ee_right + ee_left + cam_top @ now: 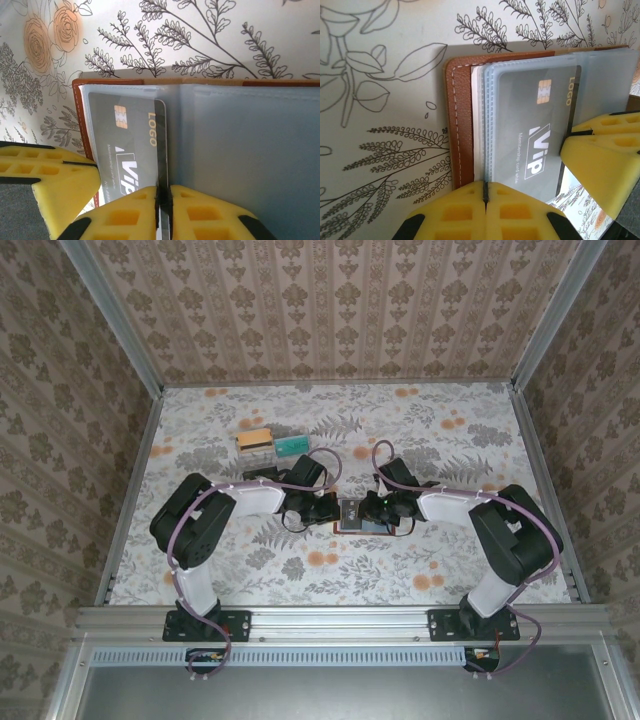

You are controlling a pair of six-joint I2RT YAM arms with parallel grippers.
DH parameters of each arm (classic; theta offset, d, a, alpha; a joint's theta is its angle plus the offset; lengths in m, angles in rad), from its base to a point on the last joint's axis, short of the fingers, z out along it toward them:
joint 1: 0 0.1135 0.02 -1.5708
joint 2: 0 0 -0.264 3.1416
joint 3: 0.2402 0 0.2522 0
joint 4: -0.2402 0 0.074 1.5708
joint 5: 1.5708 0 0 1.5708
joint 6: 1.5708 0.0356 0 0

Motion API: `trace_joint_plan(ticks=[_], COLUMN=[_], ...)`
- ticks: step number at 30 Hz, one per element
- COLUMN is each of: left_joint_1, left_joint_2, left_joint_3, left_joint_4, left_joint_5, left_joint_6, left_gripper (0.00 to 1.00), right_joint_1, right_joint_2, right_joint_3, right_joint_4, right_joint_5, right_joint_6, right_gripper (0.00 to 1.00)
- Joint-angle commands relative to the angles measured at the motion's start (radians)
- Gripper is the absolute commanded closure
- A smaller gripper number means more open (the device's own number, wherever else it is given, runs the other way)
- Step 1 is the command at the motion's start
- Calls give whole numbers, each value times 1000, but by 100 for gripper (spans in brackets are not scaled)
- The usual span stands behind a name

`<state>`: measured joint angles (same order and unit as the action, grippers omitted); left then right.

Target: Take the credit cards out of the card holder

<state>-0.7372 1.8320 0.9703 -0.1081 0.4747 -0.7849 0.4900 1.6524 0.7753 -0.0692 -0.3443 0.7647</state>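
Left wrist camera first: we see our left gripper (485,194) with its jaws pressed together on the edge of a clear sleeve (492,125). The sleeve belongs to the brown card holder (460,125), which lies open mid-table (380,100) between both arms. Our right gripper (164,199) is closing on the end of a grey card (125,145) in that sleeve. The card reads "LOGO" in gold and "ViP" in white, with a small line beginning "Membership".

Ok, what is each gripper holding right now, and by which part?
Left gripper: shut on the card holder, at the near edge of its clear sleeves. Right gripper: still closing on the grey VIP card, at its near LOGO-side corner.
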Motion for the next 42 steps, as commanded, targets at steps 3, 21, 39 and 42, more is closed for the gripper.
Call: trace_joint_plan(ticks=[3, 21, 39, 42], left_joint_1=[-4, 8, 13, 15], left_joint_2=[16, 0, -44, -72], left_joint_3=[16, 4, 24, 36], left_joint_4=[-51, -87, -74, -41], left_joint_5=[-11, -40, -25, -10], left_joint_6=[7, 13, 19, 1], left_gripper=[100, 100, 100, 69], right_joint_1=[-21, -83, -163, -163], right_joint_2=[-31, -105, -384, -425], right_joint_3=[-19, -102, -102, -99], right_joint_4=[-13, -25, -204, -207], right_joint_5=[-6, -20, -49, -57], right_joint_6=[4, -20, -178, -175], right_gripper=[99, 100, 100, 100])
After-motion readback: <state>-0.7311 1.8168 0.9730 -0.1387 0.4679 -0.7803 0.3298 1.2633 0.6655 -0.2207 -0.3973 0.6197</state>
